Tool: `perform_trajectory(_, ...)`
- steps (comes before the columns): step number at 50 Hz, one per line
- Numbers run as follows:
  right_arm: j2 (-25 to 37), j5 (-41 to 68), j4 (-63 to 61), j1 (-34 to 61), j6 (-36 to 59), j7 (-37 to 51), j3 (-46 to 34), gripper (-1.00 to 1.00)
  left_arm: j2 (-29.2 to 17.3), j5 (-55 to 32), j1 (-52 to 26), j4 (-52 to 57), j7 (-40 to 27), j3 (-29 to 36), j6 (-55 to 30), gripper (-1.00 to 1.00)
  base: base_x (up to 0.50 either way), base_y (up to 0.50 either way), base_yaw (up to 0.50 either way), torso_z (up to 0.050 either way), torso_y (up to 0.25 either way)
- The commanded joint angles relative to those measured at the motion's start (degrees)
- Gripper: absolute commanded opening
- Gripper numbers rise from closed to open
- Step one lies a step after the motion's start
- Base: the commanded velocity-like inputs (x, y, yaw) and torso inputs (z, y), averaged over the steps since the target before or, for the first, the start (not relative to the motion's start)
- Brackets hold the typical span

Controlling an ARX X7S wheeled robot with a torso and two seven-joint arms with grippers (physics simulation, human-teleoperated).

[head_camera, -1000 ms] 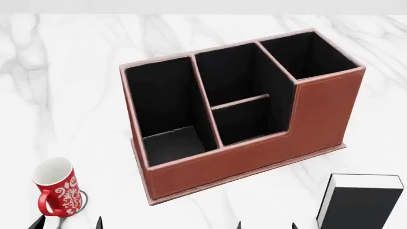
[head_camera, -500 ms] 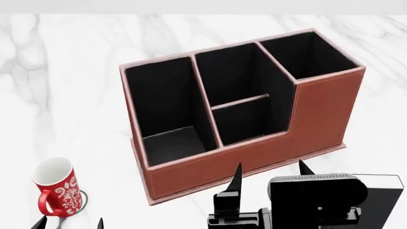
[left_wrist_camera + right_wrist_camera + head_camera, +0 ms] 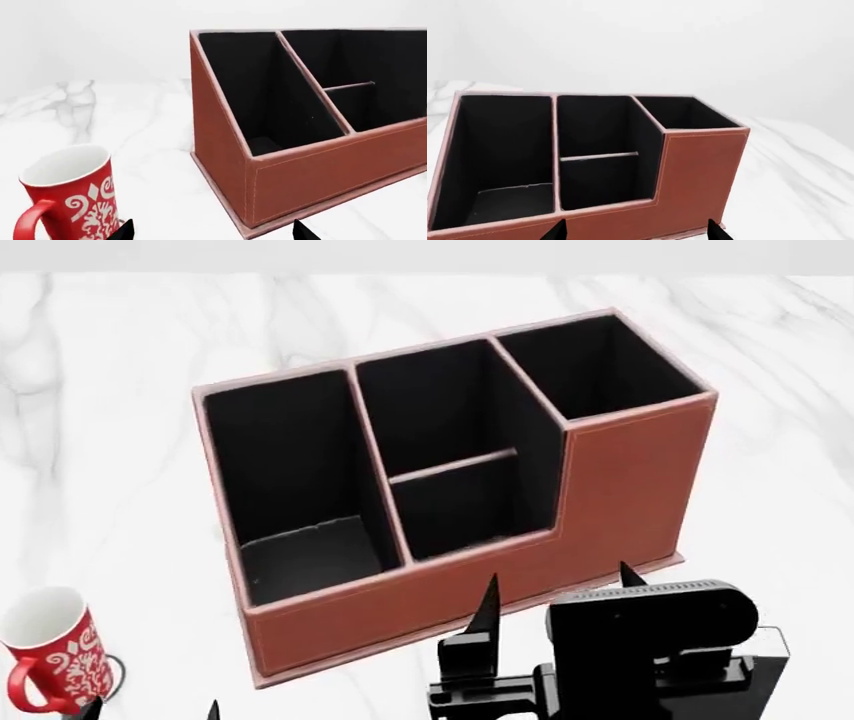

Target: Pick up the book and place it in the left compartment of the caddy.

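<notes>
The reddish-brown caddy (image 3: 607, 490) stands mid-table. Its left compartment (image 3: 300, 550) is a long low bay with a greyish floor, also seen in the left wrist view (image 3: 267, 100) and the right wrist view (image 3: 510, 200). The black book (image 3: 763, 680) lies at the near right, mostly hidden under my right wrist. My right gripper (image 3: 558, 585) is open and empty, above the book's left part, with its tips pointing at the caddy's front wall (image 3: 694, 170). My left gripper (image 3: 150, 710) is open and empty at the near left.
A red-and-white patterned mug (image 3: 47, 650) stands at the near left, just left of my left gripper, and also shows in the left wrist view (image 3: 67, 195). The white marble table (image 3: 120, 440) surrounds the caddy.
My right arm has come up into view over the book. The head view has then shifted, so the caddy and mug sit further left in the frame.
</notes>
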Motion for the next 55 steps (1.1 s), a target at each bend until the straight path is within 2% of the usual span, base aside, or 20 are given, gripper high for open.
perform_trajectory(1,-0.8,-0.4,0.0,1.3,1.6,-1.4,0.2,1.00,0.5,0.2,-0.1,0.0,0.8,-0.7,0.1,1.00,0.50,0.00,0.00,0.000,0.000)
perform_trajectory(23,-0.6,0.4,-0.1,2.2,3.1,-0.4,-0.1,1.00,-0.6,-0.9,-0.3,-0.1,-0.3,0.6,0.3,1.00,0.50,0.00,0.00,0.000,0.000)
perform_trajectory(34,-1.3,1.7,-0.3,2.4,3.8,-0.3,0.9,1.00,-1.0,-1.4,-0.4,-0.2,-0.8,1.1,0.5,1.00,0.00,0.00,0.00,0.000,0.002)
perform_trajectory(40,-2.7,4.9,-1.9,5.2,11.4,-0.7,3.3,1.00,-1.2,-1.6,-0.5,-0.3,-1.0,1.3,0.6,1.00,0.00,0.00,0.00,0.000,0.000)
perform_trajectory(47,-3.2,8.5,-9.4,16.9,31.3,-0.3,5.1,1.00,-1.5,-1.9,-0.7,-0.5,-1.2,1.6,0.6,1.00,0.00,0.00,0.00,0.000,0.000)
perform_trajectory(48,-4.3,11.6,-9.3,19.9,34.4,-0.9,7.8,1.00,-1.5,-2.0,-0.8,-0.5,-1.3,1.7,0.6,1.00,0.00,0.00,0.00,0.000,0.000)
perform_trajectory(49,-2.0,20.2,-6.3,21.1,34.4,5.3,8.8,1.00,-1.5,-2.1,-0.8,-0.5,-1.3,1.7,0.6,1.00,0.00,0.00,0.00,0.000,0.000)
perform_trajectory(50,3.7,28.8,-2.2,24.3,34.4,13.9,7.7,1.00,-1.6,-2.1,-0.8,-0.5,-1.4,1.7,0.6,1.00,0.00,0.00,0.00,0.000,0.000)
perform_trajectory(52,7.3,46.0,4.8,28.4,34.3,31.1,9.9,1.00,-1.6,-2.2,-1.0,-0.8,-1.4,1.7,0.7,1.00,0.00,0.00,0.00,0.000,0.000)
perform_trajectory(53,8.9,54.6,6.8,30.0,34.2,39.7,8.5,1.00,-1.6,-2.3,-1.0,-0.9,-1.4,1.8,0.7,1.00,0.00,0.00,0.00,0.000,0.000)
perform_trajectory(55,10.8,71.8,9.2,32.9,33.0,41.3,6.2,1.00,-1.7,-2.3,-1.0,-0.9,-1.5,1.9,0.7,1.00,0.00,0.00,0.00,0.000,0.000)
